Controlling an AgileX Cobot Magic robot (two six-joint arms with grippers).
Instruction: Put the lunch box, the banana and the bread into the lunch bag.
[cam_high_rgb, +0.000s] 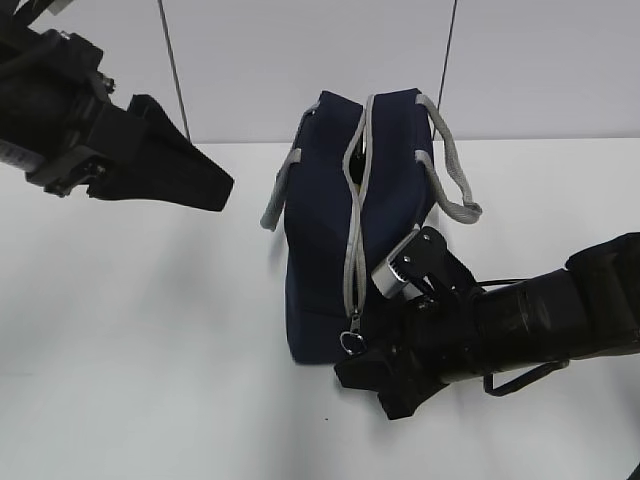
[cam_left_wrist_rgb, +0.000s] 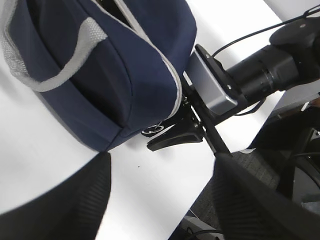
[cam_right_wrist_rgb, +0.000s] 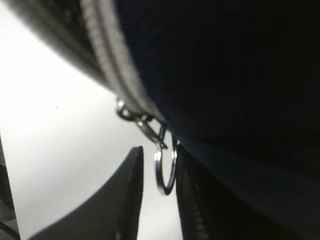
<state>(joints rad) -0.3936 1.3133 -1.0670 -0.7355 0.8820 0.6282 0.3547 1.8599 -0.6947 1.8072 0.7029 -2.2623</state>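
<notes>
While the lunch bag (cam_high_rgb: 345, 225) stood on the white table (cam_high_rgb: 150, 340) with its grey zipper (cam_high_rgb: 355, 250) running down the near end, the metal ring pull (cam_right_wrist_rgb: 166, 167) hung at the zipper's lower end, close to the bag's bottom edge. The zipper looked mostly shut, with only a small dark gap near the top of the bag. The lunch box, the banana and the bread were not in any view, so I could not say where they lay.

My right pincer (cam_right_wrist_rgb: 160, 200) sat at the bag's near bottom corner, its two fingers on either side of the ring with narrow gaps left; I could not tell whether they had pinched it. My left pincer (cam_high_rgb: 185, 170) hung spread and empty above the table, well off the bag's left side, touching nothing.

I judged the step in hand to be taking hold of the ring so the bag could be zipped shut. The ring was thin, smooth and free to swing on its link, so it could turn flat or slip out between the fingers as they pressed together. With nothing steadying the bag, a pull along the zipper could drag or tip the soft bag instead of moving the slider. The grey handle (cam_high_rgb: 455, 175) beside my right arm could also snag it.
</notes>
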